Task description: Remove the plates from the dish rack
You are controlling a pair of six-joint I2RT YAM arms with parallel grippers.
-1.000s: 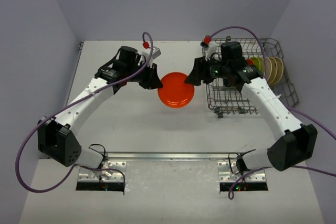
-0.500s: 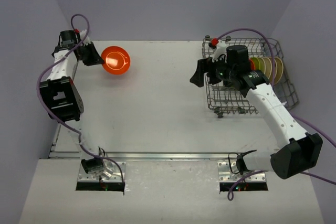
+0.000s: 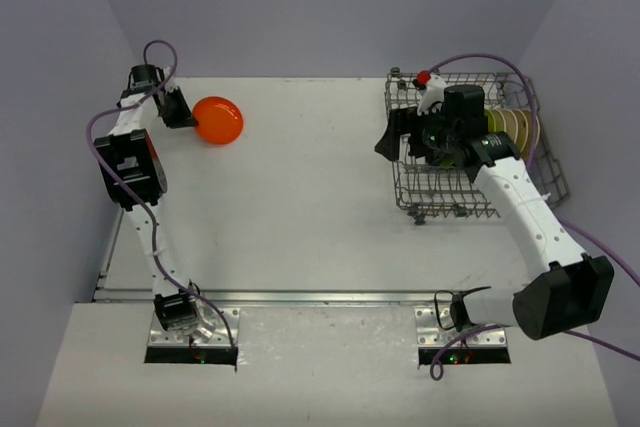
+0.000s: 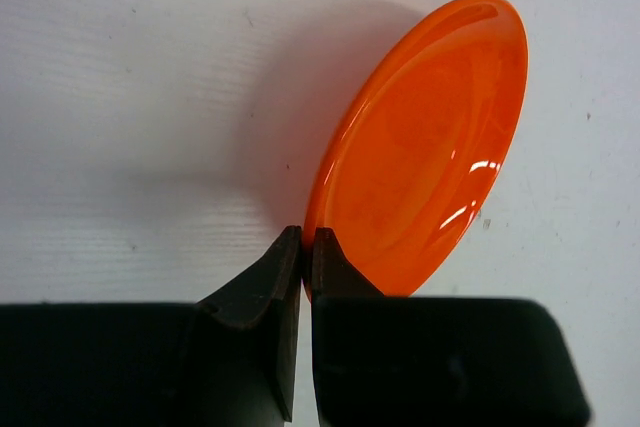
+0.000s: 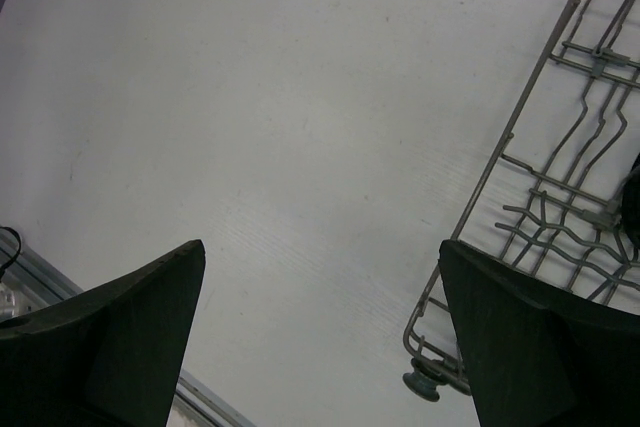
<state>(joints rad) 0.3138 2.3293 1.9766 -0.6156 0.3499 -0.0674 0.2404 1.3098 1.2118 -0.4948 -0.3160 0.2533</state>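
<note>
Top external view: left gripper [image 3: 188,115] clamps the tilted orange plate [image 3: 219,119] by its rim at the table's [image 3: 300,217] far-left corner. Right gripper [image 3: 392,139] hangs, jaws apart, at the dish rack's [image 3: 440,209] left side; green and tan plates [image 3: 518,128] stand upright inside, partly hidden by the arm.

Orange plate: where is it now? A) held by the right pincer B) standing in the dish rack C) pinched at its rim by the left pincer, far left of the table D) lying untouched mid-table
C: the left pincer is shut on the orange plate at its rim, while the right pincer stands open and empty by the dish rack.
</note>
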